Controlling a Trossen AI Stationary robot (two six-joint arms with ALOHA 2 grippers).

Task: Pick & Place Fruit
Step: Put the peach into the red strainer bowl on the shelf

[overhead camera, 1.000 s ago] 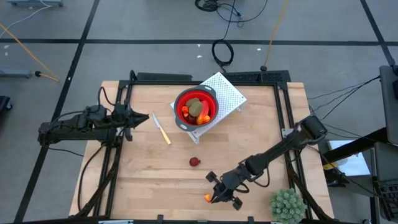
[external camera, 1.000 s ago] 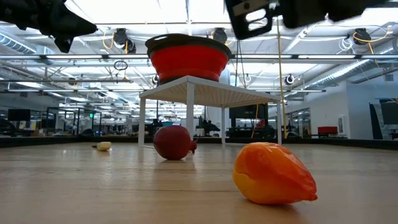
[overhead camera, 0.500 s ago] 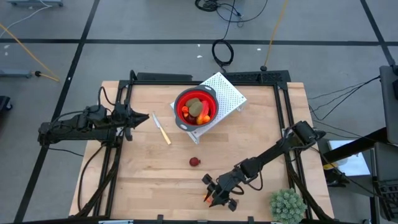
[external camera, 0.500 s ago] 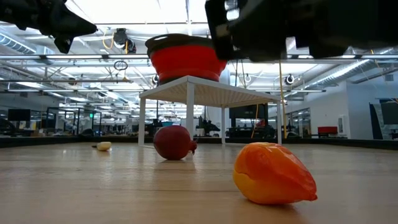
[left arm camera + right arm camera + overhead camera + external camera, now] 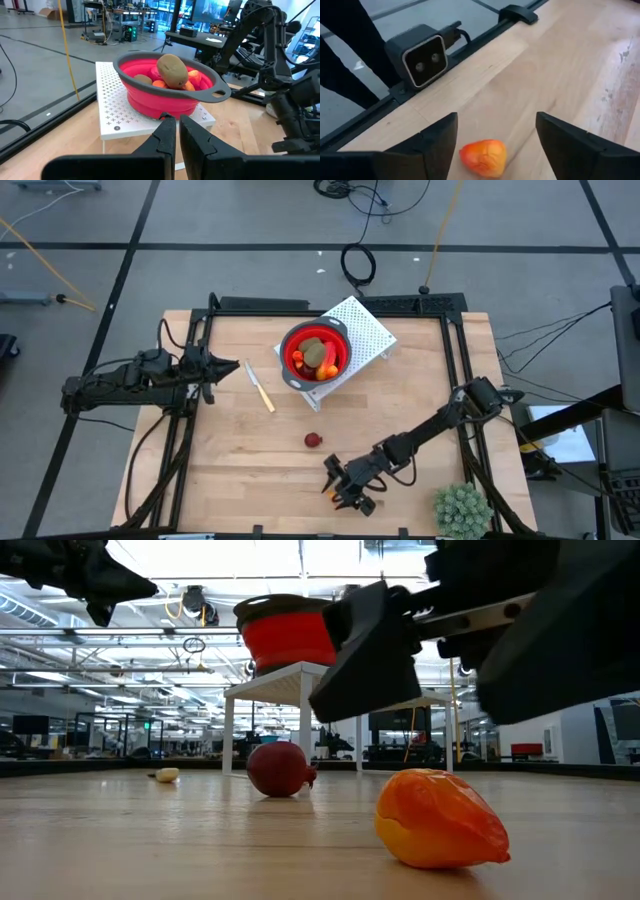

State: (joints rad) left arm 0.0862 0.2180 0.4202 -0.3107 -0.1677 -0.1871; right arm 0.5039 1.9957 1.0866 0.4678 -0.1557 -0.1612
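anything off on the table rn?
Nothing damaged or spilled. Two fruit sit loose outside the red bowl: an orange piece under the open right gripper, and a dark red ball mid-table. Left gripper waits shut.

Right gripper (image 5: 343,492) covering small orange-yellow toy fruit (image 5: 441,819) in high view; small pale object (image 5: 167,775) at ten o'clock too small to identify.

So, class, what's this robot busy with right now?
It is sorting toy fruit. The right claw hangs open over an orange fruit lying near the table's front edge, not yet gripping it. A dark red fruit lies nearby. The red bowl on its white stand already holds several pieces. The left claw waits shut at the left side.
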